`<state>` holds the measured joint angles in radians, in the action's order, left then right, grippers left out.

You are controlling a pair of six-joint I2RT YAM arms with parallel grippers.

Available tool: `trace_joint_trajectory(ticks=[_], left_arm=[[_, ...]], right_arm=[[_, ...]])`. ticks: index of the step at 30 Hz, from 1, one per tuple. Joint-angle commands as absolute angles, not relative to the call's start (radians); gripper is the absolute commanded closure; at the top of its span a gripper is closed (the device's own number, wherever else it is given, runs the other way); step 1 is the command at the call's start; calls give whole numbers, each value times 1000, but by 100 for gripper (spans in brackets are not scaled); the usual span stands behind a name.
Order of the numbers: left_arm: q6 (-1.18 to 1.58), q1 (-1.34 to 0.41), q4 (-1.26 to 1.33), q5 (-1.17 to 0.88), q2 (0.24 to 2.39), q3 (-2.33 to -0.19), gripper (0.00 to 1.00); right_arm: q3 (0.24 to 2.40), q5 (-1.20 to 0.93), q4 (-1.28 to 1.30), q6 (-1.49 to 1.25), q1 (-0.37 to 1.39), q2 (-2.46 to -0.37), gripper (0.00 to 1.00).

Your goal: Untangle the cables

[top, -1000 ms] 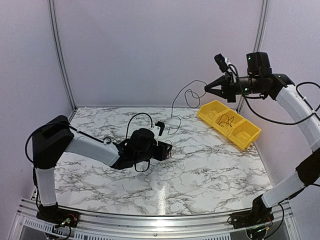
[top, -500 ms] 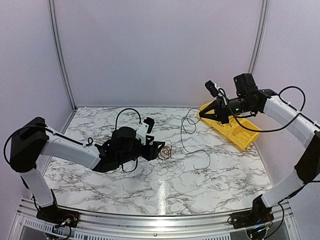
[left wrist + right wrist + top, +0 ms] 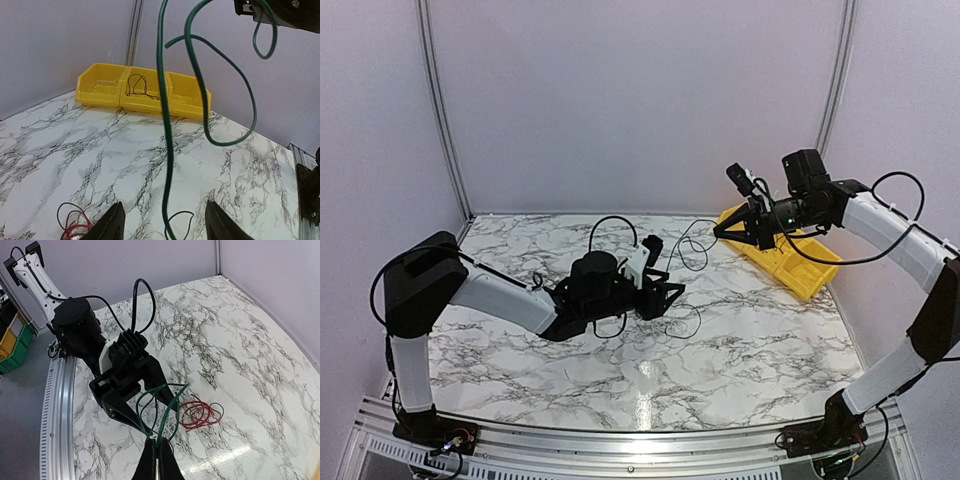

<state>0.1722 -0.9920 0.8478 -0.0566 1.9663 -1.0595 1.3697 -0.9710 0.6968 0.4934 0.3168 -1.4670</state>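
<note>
My right gripper (image 3: pixel 720 230) (image 3: pixel 159 450) is shut on a thin dark green cable (image 3: pixel 692 243) (image 3: pixel 167 145) (image 3: pixel 172 407) and holds it above the table. The cable hangs in loops down to the marble. My left gripper (image 3: pixel 667 293) (image 3: pixel 165 207) (image 3: pixel 164 421) is open and low over the table, and the hanging strand runs between its two fingers (image 3: pixel 114 225) without touching them. A red cable coil (image 3: pixel 200 412) (image 3: pixel 72 225) lies on the table just beside the left gripper. A pale thin cable (image 3: pixel 172 429) lies under the green one.
A yellow three-compartment bin (image 3: pixel 790 262) (image 3: pixel 187 97) stands at the back right, with a black cable (image 3: pixel 136 86) in its middle compartment. The right arm reaches across in front of the bin. Walls close the table on three sides.
The right gripper came down and left with the green cable. The left gripper swung right over the red coil and now straddles the hanging strand.
</note>
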Motion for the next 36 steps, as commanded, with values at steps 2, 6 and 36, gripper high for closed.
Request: trace_joint_trajectory(ticks=[2, 6, 36], left_arm=[[180, -973, 904, 14, 2030, -1142, 54], [214, -956, 942, 12, 2035, -1136, 75], [527, -963, 1030, -43, 1743, -844, 100]], right_arm=[[1381, -991, 699, 486, 330, -1473, 100], [1376, -978, 699, 485, 330, -1473, 100], [1317, -632, 570, 391, 335, -1576, 69]])
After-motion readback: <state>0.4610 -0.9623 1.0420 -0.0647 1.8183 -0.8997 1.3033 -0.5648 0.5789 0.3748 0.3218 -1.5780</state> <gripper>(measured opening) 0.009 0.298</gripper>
